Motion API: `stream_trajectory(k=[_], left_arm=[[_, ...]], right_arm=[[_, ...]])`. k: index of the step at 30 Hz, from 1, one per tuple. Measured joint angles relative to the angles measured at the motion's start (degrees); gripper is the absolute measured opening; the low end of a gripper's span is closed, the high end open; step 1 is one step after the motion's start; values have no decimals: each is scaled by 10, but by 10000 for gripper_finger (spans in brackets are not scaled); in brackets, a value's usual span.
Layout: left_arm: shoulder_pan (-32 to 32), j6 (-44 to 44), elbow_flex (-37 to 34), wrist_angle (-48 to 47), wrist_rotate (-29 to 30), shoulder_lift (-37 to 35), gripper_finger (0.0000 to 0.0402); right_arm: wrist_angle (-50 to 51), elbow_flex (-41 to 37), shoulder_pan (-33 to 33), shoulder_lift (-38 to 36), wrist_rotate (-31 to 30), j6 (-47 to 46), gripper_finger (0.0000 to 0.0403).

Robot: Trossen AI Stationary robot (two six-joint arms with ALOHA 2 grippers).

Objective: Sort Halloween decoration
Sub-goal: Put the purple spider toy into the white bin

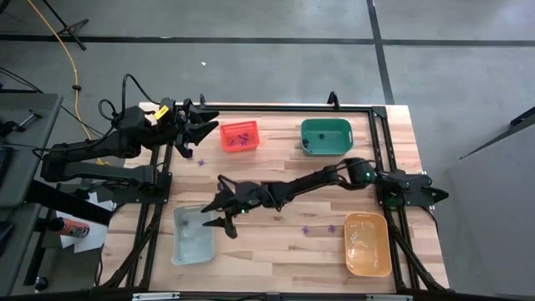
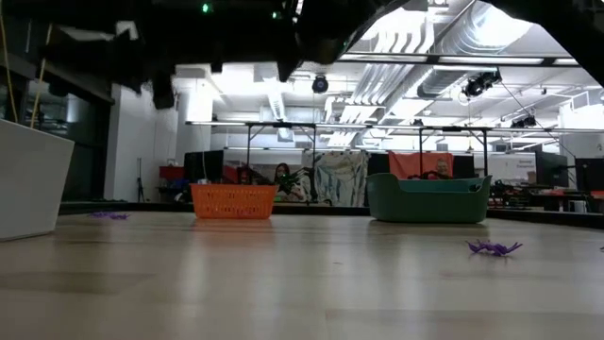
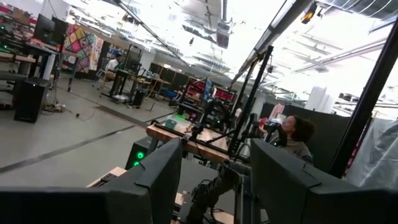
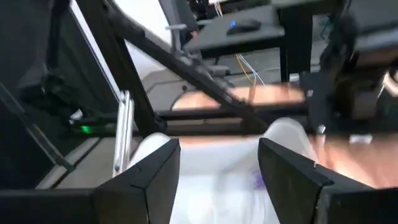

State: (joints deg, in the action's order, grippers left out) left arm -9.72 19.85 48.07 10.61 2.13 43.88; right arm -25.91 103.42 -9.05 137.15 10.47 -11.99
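Tiny purple spiky trinkets lie loose on the wood: one (image 1: 201,161) near the left arm, two (image 1: 305,227) right of the clear bin, and one close up in the low view (image 2: 494,248). More purple trinkets sit in the red basket (image 1: 240,135). A small dark one (image 1: 308,144) rests in the green bin (image 1: 326,136). My right gripper (image 1: 211,214) is open and reaches across to the clear bin's (image 1: 194,234) far rim. In its wrist view the fingers (image 4: 217,155) frame a blurred purple trinket (image 4: 258,179) over the pale bin; I cannot tell whether it touches a finger. My left gripper (image 1: 203,130) waits open beside the red basket.
An orange bin (image 1: 368,244) stands at the near right corner. A black frame runs along the table's edges (image 1: 380,113). Bare wood lies between the bins in the middle. A person (image 3: 298,134) sits in the room beyond the table.
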Motion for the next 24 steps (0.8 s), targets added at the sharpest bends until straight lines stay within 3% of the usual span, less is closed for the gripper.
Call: stream_trajectory(k=[5, 14, 19, 24], left_arm=[[0, 0, 0, 0, 1, 0, 181], [0, -1, 0, 0, 1, 0, 181], [0, -19, 0, -1, 1, 0, 181], [0, -26, 0, -9, 1, 2, 181]], right_arm=[[81, 0, 31, -46, 46, 25, 213], [369, -26, 74, -164, 96, 140, 213], [418, -172, 82, -271, 95, 152, 213], [328, -390, 79, -433, 53, 61, 213]])
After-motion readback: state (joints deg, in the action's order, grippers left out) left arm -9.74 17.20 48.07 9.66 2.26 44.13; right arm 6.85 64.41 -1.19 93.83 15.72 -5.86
